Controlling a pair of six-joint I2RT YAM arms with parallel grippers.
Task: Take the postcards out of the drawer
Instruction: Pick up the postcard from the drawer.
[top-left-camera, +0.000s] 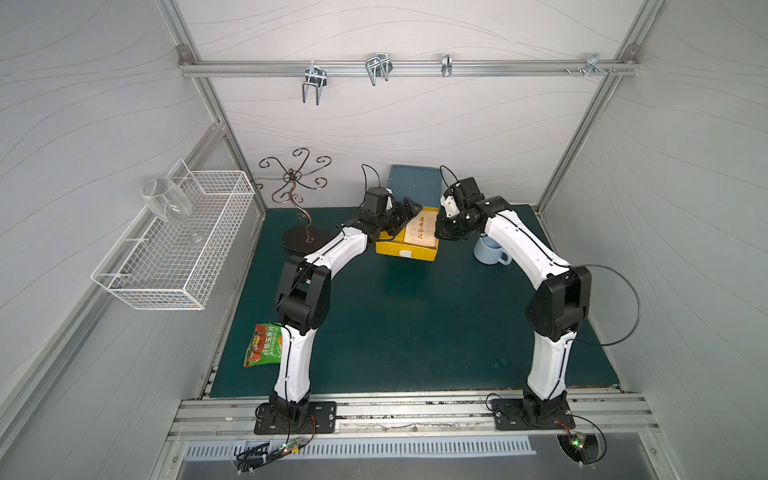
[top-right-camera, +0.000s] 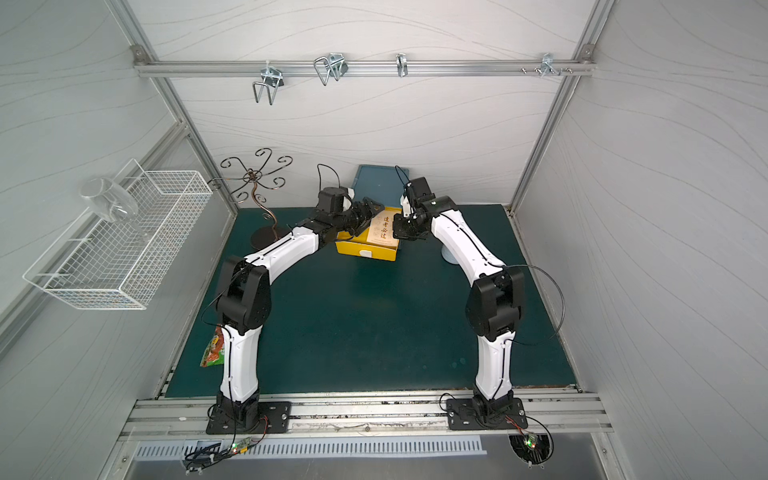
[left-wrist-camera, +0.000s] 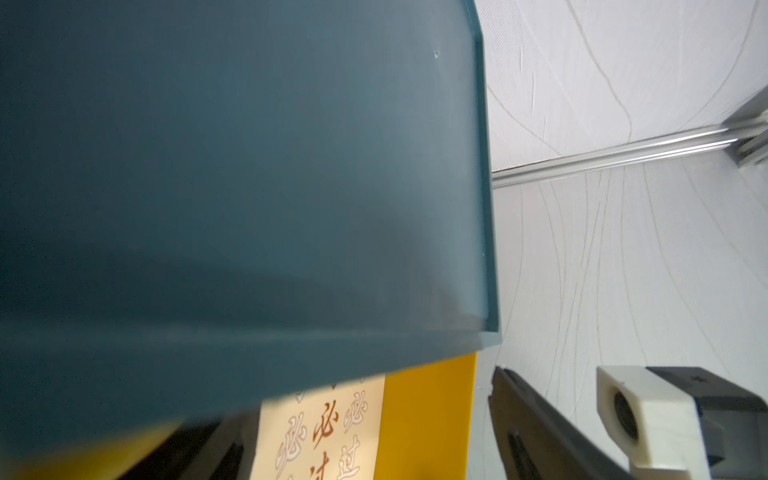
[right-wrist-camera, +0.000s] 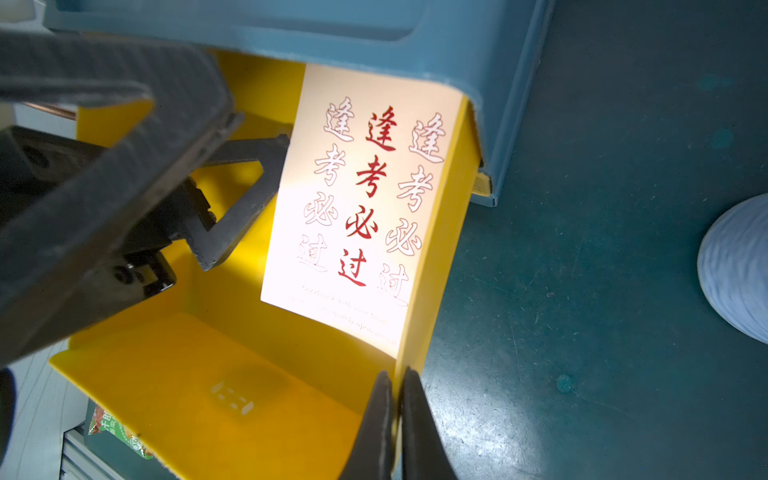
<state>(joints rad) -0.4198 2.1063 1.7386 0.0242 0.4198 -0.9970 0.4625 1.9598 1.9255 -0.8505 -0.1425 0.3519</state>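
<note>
Postcard (right-wrist-camera: 361, 199) in pulled-out yellow drawer (right-wrist-camera: 208, 374).
Leaning on drawer's side wall; left pincer (top-left-camera: 408, 212) apart, inside drawer beside it; right pincer (right-wrist-camera: 397, 374) together at wall's rim.

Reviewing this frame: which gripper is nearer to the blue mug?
Right. The right gripper, shut, sits at the side wall of the yellow drawer that faces the mug. The left gripper, open, reaches into the drawer from the opposite side.

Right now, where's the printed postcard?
In both top views the postcard sits in the open yellow drawer, back centre, against the wall nearest the blue mug.
</note>
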